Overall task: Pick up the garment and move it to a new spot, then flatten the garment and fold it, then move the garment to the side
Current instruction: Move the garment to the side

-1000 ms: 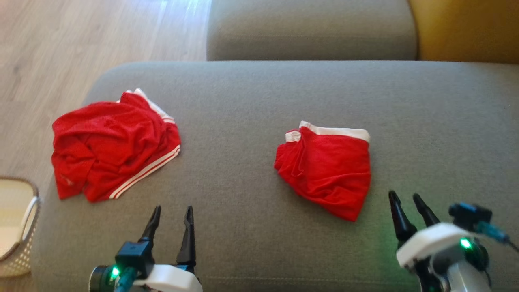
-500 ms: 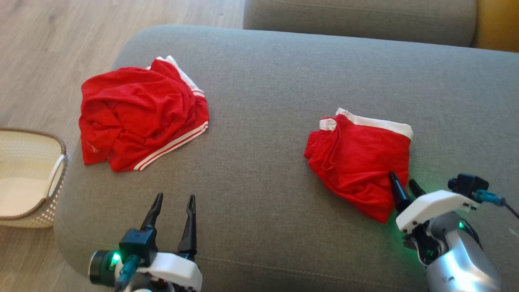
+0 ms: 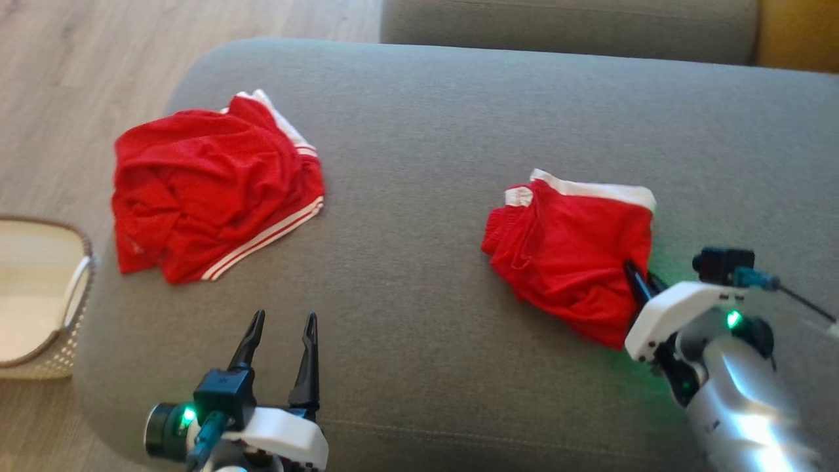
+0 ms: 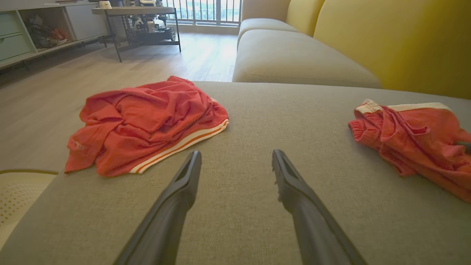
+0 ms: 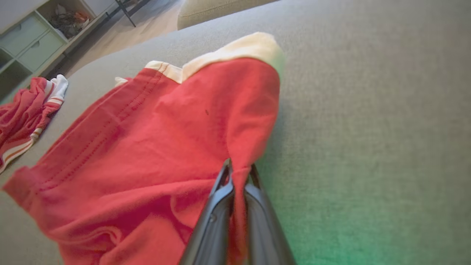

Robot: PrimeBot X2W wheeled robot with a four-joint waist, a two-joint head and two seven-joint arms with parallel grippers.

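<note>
A folded red garment with a white waistband lies on the right half of the grey sofa cushion. My right gripper is at the garment's near right edge, shut on a pinch of red cloth. The right wrist view shows the fabric bunched between the closed fingers of that gripper. My left gripper hovers open over bare cushion near the front edge, holding nothing. In the left wrist view its fingers stand wide apart, with the folded garment far to their right.
A second, crumpled red garment with white side stripes lies at the cushion's left end. A cream perforated basket stands on the wooden floor beside that end. Another grey cushion and a yellow backrest lie beyond.
My right gripper reached forward to the folded garment's near right edge and closed on the cloth. The camera shifted, so the whole scene slid. The left gripper stayed open and still.
</note>
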